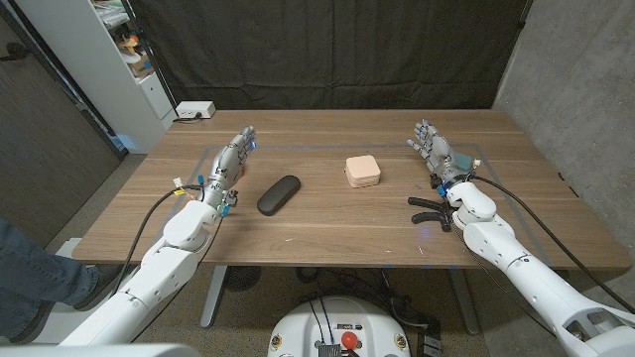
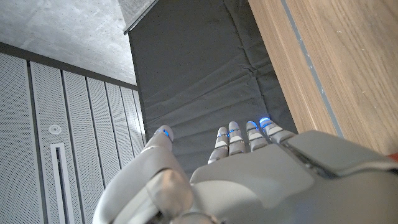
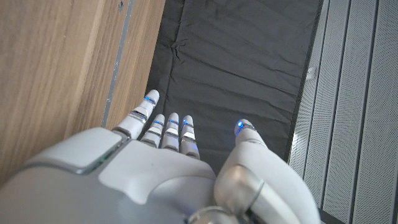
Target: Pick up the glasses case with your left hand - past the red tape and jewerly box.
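- The glasses case (image 1: 280,193), dark and oval, lies slantwise on the wooden table (image 1: 327,233), just beside the left hand (image 1: 230,162) on its inner side.
- That hand holds nothing, fingers stretched out and close together; the right hand (image 1: 437,151) looks the same, well apart from the case, though its far side is hard to read.
- To do it well, I'd bring the left hand across over the case's long axis, open thumb from fingers, and close across the narrow width.
- The pink box (image 1: 362,170) sits further along, with bare wood between.
- The near edge is some way off, so there's room to lift straight up.
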